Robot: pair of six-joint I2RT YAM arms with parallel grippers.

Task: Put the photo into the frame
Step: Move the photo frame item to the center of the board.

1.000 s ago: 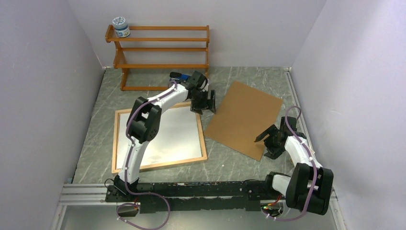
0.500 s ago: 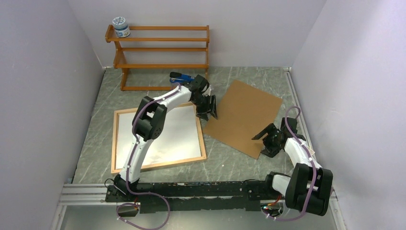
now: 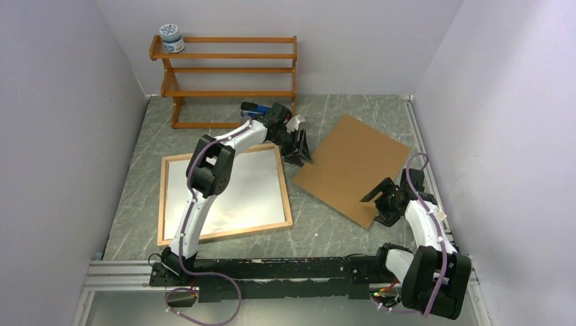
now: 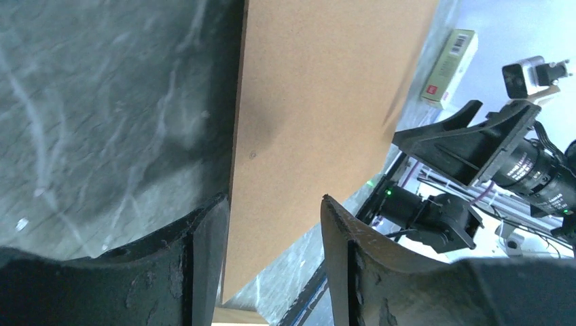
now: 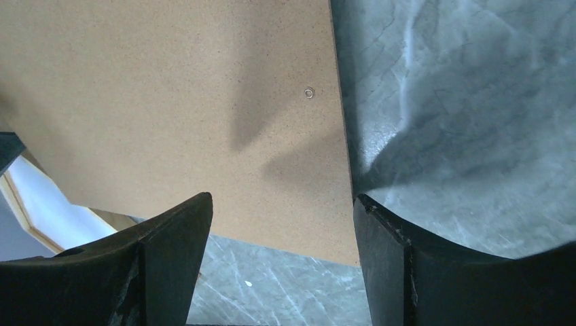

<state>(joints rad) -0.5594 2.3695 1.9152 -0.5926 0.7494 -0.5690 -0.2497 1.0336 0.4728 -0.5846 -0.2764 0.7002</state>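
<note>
The frame [image 3: 162,204], thin light wood, lies flat at the left of the table, and a pale white surface fills it. The photo is hidden; no colour print shows in any view. A flat brown backing board [image 3: 353,166] lies to the right of the frame. My left gripper [image 3: 301,148] stands at the board's far left edge, jaws apart and holding nothing. Its wrist view shows the board [image 4: 326,81] past the left gripper [image 4: 274,198]. My right gripper [image 3: 377,197] hovers open over the board's near right corner, which shows [image 5: 170,88] between the right gripper's fingers [image 5: 282,197].
An orange-brown shelf rack [image 3: 227,68] stands at the back wall with a small jar [image 3: 171,39] on its top left. A blue object [image 3: 255,107] lies behind the left arm. Pale walls close in the table on three sides.
My left gripper has narrowed its jaws and moved right onto the board's left edge. The board has turned and slid slightly right. The right gripper has shifted a little.
</note>
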